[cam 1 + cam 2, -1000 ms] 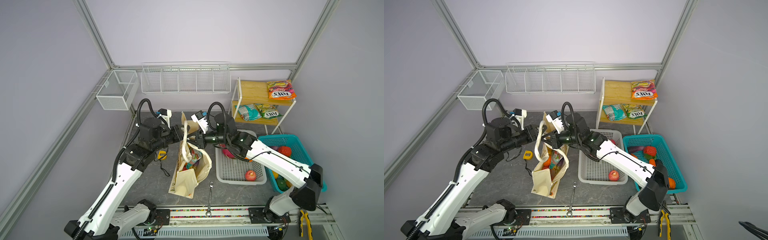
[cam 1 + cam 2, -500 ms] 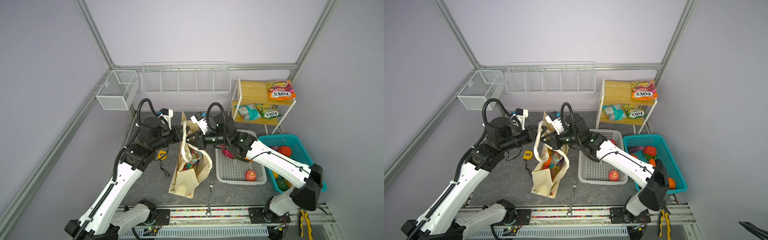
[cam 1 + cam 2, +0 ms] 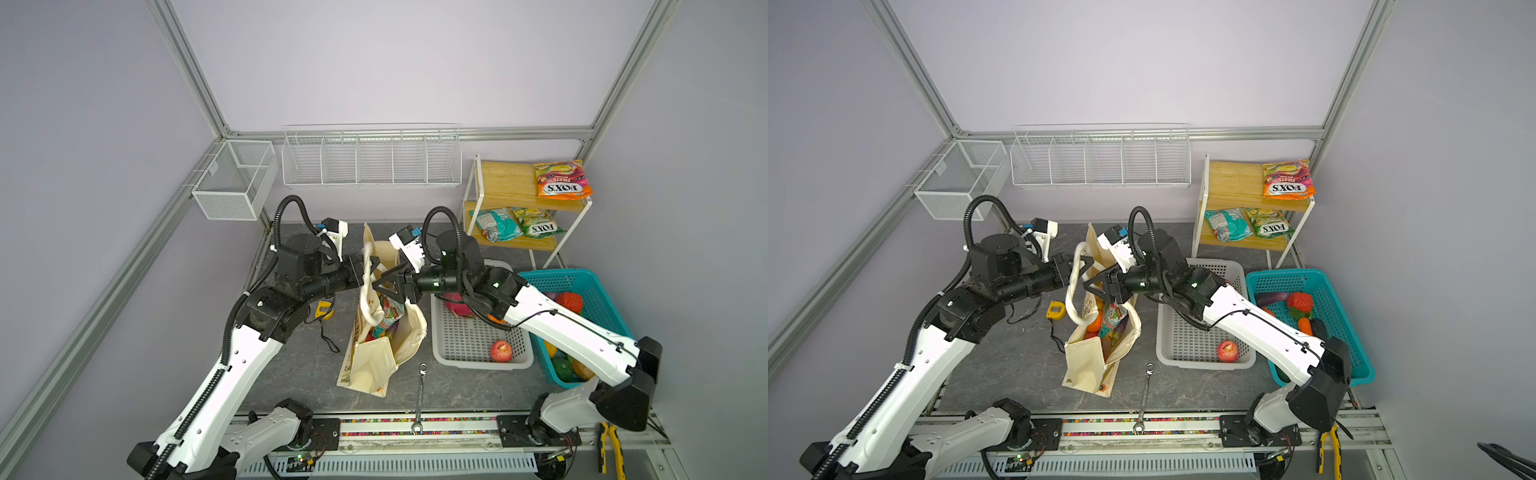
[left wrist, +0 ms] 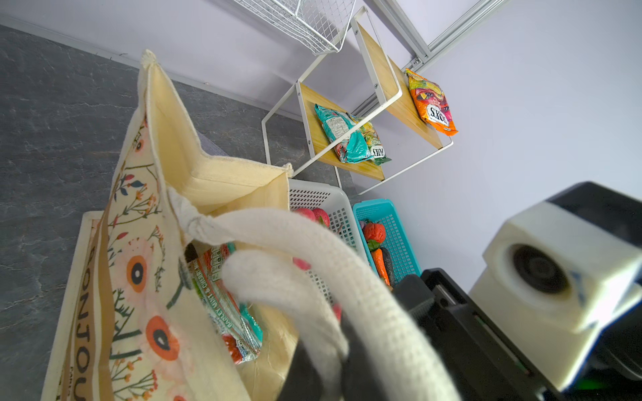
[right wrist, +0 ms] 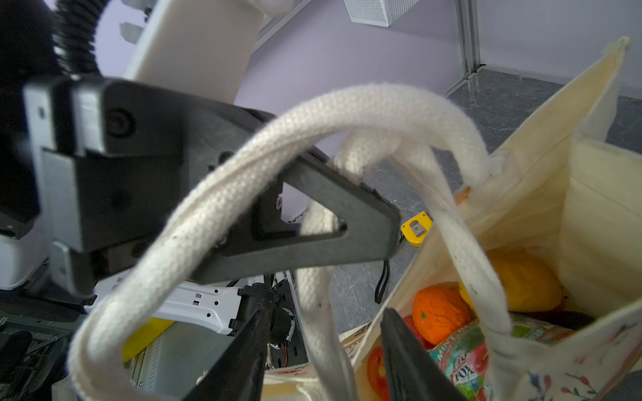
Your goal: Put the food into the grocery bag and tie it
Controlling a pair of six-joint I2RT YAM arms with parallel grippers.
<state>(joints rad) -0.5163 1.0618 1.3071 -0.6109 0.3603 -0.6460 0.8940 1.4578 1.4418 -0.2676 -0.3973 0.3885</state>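
The cream floral grocery bag [image 3: 374,357] [image 3: 1088,361] stands open at mid-table. Food lies inside it: an orange [image 5: 437,319], a yellow piece [image 5: 521,281] and a snack packet [image 4: 225,305]. Its thick white handles [image 3: 368,291] [image 5: 347,114] rise above the mouth, looped round each other. My left gripper [image 3: 371,266] [image 4: 323,368] is shut on one handle strand from the left. My right gripper [image 3: 376,286] [image 5: 323,312] faces it from the right, open, with a handle strand hanging loose between its fingers.
A grey basket [image 3: 478,361] holds a red apple [image 3: 500,350]; a teal basket [image 3: 598,286] holds more produce. Snack packets [image 3: 563,179] lie on the wooden shelf. A wrench [image 3: 420,395] and a yellow tape measure [image 3: 323,308] lie beside the bag.
My left gripper has shut on the handle. My right gripper has opened and let go of its strand. Both arms stay close together above the bag.
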